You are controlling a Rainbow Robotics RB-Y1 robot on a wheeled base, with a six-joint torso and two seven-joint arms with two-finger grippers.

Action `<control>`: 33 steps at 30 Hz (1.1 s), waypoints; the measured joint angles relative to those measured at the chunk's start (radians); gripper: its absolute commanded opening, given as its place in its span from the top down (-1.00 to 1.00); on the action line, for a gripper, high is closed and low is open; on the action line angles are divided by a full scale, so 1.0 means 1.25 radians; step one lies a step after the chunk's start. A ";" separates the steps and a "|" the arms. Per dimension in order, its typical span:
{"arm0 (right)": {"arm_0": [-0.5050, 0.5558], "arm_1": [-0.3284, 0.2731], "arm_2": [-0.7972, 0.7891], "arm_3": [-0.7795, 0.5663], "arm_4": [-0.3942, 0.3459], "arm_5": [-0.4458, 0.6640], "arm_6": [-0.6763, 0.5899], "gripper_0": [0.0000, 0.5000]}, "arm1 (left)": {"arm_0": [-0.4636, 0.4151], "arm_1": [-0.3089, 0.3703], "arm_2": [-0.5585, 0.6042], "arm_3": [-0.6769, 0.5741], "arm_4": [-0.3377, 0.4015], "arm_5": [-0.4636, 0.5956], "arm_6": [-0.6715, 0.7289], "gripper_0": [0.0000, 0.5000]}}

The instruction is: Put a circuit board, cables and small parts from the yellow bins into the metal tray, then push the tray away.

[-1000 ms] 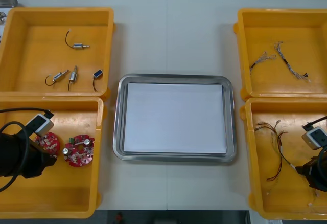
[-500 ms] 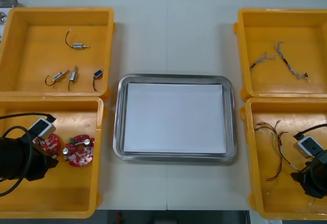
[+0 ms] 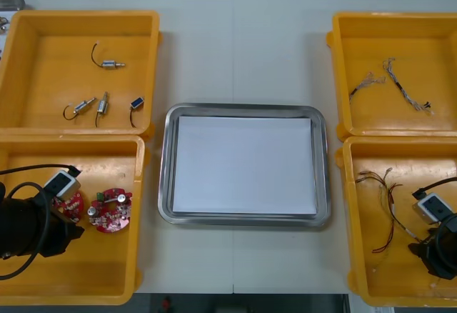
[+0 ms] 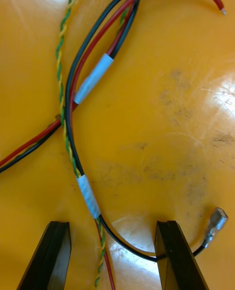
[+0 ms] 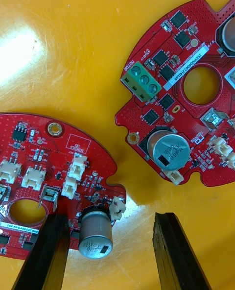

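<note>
Table: light table (image 3: 235,48) with a dark room past its far edge; can't make out much back there.
Bins: four yellow plastic bins, two down each side: far-left bin (image 3: 43,56), near-left bin (image 3: 107,270), far-right bin (image 3: 428,41), near-right bin (image 3: 371,277). Each holds one kind of stuff, I'd guess so each arm picks on its own side.
Tray: one shiny metal tray (image 3: 166,170), white inside, sitting between the bins with nothing in it yet. My guess is the middle spot lets both arms reach it.
Boards: two round red circuit boards (image 3: 109,210) lying flat in the near-left bin, side by side with a gap.
Left tool: left tool (image 5: 110,219) is low in that bin, spread wide and empty, straddling the rim of the board farther from the tray (image 5: 29,172), right at a silver can (image 5: 96,231). Looks like I'm lined up for an edge pinch, since flat boards offer little else.
Right tool: right tool (image 4: 111,226) is low in the near-right bin, wide open and empty. A black cable (image 4: 89,199) with a white sleeve runs between its fingers, and a green-yellow twisted cable (image 4: 62,89) lies alongside. It's a tangle, so no count from me.
Far-right bin: two thin cable bundles (image 3: 407,88), as far as I can tell.
Parts: four small metal parts (image 3: 103,104) in the far-left bin.
</note>
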 measured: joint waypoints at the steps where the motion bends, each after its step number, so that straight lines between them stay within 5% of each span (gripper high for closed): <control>1: 0.000 0.000 0.003 0.000 0.000 -0.004 0.000 -1.00 | 0.000 0.000 0.000 0.000 0.000 0.000 0.000 -1.00; 3: 0.000 -0.001 0.008 0.000 -0.001 -0.011 0.000 -1.00 | 0.000 0.000 0.000 0.000 -0.001 0.000 0.000 -0.98; 4: -0.001 -0.002 0.009 0.000 -0.001 -0.011 0.000 -1.00 | 0.000 0.000 0.000 0.000 -0.001 0.000 0.000 0.46; 5: -0.001 -0.002 0.009 0.000 -0.001 -0.012 0.000 -1.00 | 0.000 0.000 0.000 0.000 -0.001 0.000 0.000 1.00; 7: -0.001 -0.003 0.009 0.000 -0.002 -0.012 0.000 -1.00 | 0.000 0.000 0.000 0.000 -0.001 0.000 0.000 1.00; 9: -0.001 -0.004 0.011 0.000 -0.002 -0.012 0.000 -0.51 | 0.000 0.000 0.000 0.000 -0.001 0.000 0.000 1.00; 11: -0.002 -0.004 0.014 0.000 -0.002 -0.013 0.000 0.52 | 0.000 0.000 0.000 0.000 -0.001 0.000 0.000 1.00; 12: -0.002 -0.004 0.015 0.000 -0.002 -0.014 0.000 0.80 | 0.000 0.000 0.000 0.000 -0.002 0.000 0.000 1.00; 14: -0.003 -0.005 0.018 0.000 0.003 -0.020 0.000 1.00 | 0.000 0.000 0.000 0.000 -0.002 -0.001 0.000 1.00; 23: -0.003 -0.011 0.034 -0.004 0.030 -0.047 0.000 1.00 | -0.002 0.000 0.005 -0.001 0.001 0.017 0.000 1.00; 33: -0.017 -0.013 -0.006 -0.012 -0.001 0.024 0.001 1.00 | -0.007 0.000 0.119 -0.074 0.027 0.222 0.000 1.00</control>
